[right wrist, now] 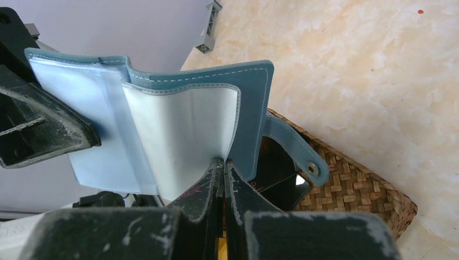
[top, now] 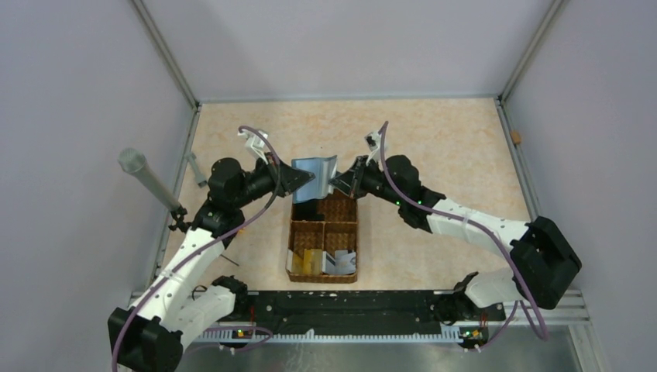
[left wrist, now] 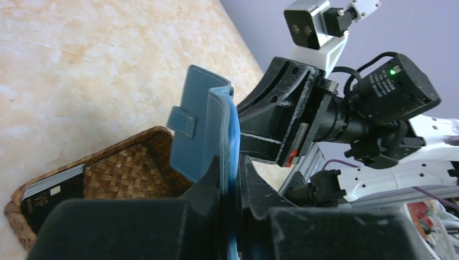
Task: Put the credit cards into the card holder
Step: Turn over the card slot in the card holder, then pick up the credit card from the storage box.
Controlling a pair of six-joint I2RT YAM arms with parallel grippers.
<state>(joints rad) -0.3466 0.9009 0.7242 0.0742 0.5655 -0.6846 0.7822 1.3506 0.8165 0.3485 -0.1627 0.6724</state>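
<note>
The teal card holder (top: 314, 170) hangs spread open above the far end of the wicker basket (top: 346, 233), held between both arms. My left gripper (top: 299, 180) is shut on its left leaf; the blue edge runs between the jaws (left wrist: 231, 184). My right gripper (top: 341, 183) is shut, tips (right wrist: 223, 165) pinching the lower edge of the right leaf (right wrist: 184, 130). The holder's strap with its stud (right wrist: 312, 169) dangles free. Gold credit cards (top: 310, 260) and white-grey ones (top: 341, 262) lie in the basket's near compartments.
Black cards (left wrist: 54, 192) stand in a far basket compartment, just under the holder. A grey cylinder (top: 143, 174) juts up at the left wall. A small orange bit (top: 516, 138) lies by the right rail.
</note>
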